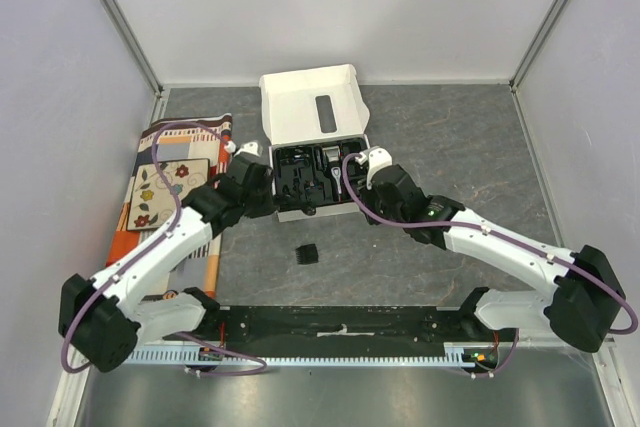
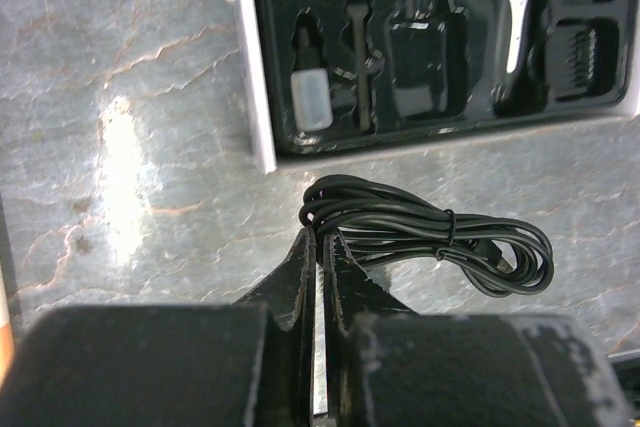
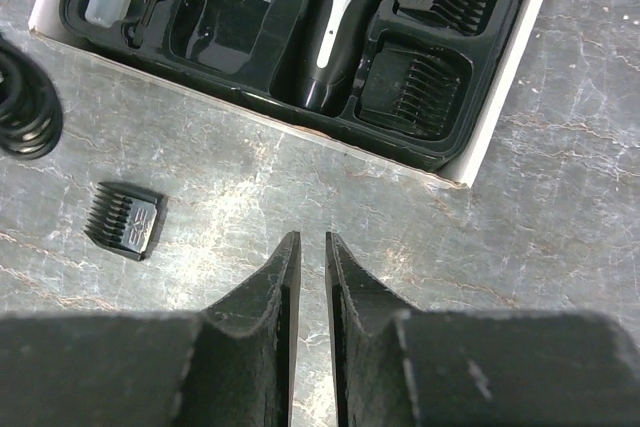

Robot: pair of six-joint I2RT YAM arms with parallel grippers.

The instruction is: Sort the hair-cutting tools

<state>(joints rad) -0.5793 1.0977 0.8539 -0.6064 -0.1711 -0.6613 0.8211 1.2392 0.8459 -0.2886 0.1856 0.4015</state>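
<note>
The black clipper (image 3: pixel 335 27) with its silver stripe lies in the box's black moulded tray (image 3: pixel 250 97), also visible from the left wrist (image 2: pixel 515 17). Two comb guards (image 3: pixel 415 82) fill pockets beside it, and a small white-capped bottle (image 2: pixel 308 97) sits at the tray's left end. A loose comb guard (image 3: pixel 125 219) lies on the table in front of the box (image 1: pixel 308 253). The coiled black cable (image 2: pixel 430 237) hangs in the air by the box's front edge. My left gripper (image 2: pixel 322 239) is shut on the cable's near loop. My right gripper (image 3: pixel 307 239) hovers over bare table, its jaws slightly apart and holding nothing.
The white box's lid (image 1: pixel 310 107) stands open at the back. A patterned cloth and mats (image 1: pixel 165 192) lie along the left side. Grey walls close in the table on three sides.
</note>
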